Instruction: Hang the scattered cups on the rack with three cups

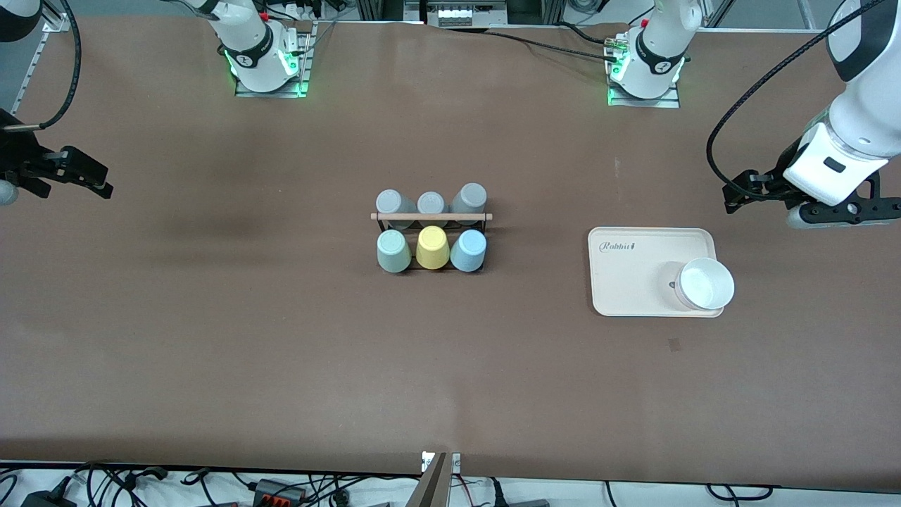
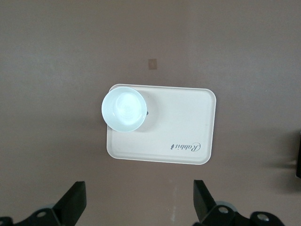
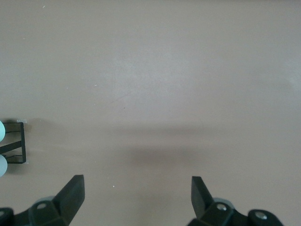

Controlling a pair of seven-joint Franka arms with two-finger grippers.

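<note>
Both my grippers, left (image 1: 735,201) and right (image 1: 105,184), hang wide open at the bench's ends, well apart from the central black wire rack (image 1: 431,218), its pale mint-green (image 1: 393,251) and light blue (image 1: 469,250) tumblers already hung.

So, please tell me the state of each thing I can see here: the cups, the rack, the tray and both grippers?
mint-green cup: upside down on the rack, nearer row.
yellow cup: upside down, nearer row, middle.
light blue cup: upside down, nearer row.
three grey cups: upside down, farther row.
white cup: upright on the cream tray.
left gripper: open, holding nothing.
right gripper: open, holding nothing.
</note>
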